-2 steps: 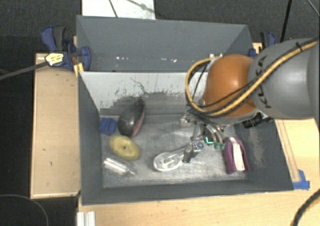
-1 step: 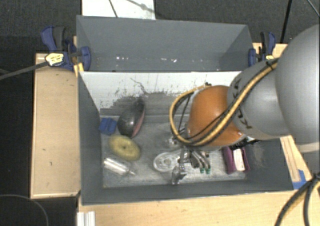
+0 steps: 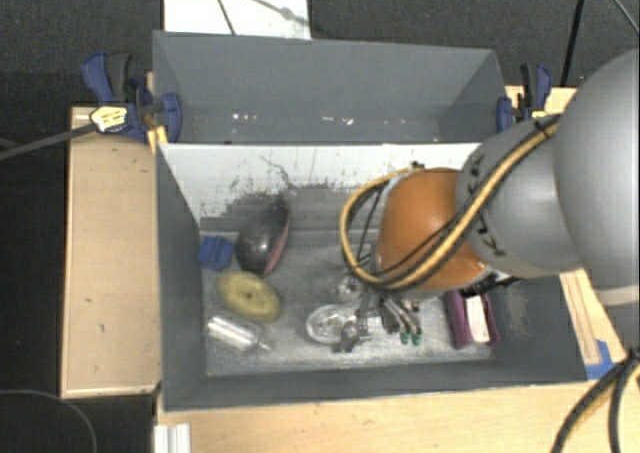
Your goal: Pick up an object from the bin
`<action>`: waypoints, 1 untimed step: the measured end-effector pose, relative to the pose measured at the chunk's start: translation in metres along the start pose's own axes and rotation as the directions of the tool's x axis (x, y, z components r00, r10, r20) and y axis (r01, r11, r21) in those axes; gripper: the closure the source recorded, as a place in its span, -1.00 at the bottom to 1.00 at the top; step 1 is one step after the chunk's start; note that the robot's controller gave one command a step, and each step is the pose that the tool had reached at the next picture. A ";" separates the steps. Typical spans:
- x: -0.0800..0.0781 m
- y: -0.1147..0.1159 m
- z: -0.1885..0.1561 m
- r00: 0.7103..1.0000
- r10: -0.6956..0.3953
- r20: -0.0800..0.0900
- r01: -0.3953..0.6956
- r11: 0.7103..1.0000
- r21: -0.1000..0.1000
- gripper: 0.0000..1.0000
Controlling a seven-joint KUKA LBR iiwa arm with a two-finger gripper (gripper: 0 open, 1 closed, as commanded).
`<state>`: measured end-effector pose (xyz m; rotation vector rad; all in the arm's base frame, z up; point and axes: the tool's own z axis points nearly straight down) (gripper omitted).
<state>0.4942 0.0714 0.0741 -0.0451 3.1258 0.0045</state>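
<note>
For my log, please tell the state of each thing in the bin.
Gripper: low, at the clear lump.
Clear lump: lying, beside gripper.
Dark oval: lying, back left.
Yellow disc: lying flat.
Clear tube: on its side.
Blue block: lying, far left.
Purple pen: lying, right.

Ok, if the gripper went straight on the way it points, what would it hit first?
Probably the clear rounded thing just below the gripper. Depth is unclear, so it may be the bin floor instead.

Blue block (image 3: 214, 252), yellowish disc (image 3: 249, 295), purple marker (image 3: 458, 319)
</note>
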 end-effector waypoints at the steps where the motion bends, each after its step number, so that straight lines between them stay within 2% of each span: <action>1: -0.017 -0.004 -0.167 1.000 -0.020 -0.004 0.020 1.000 0.002 1.00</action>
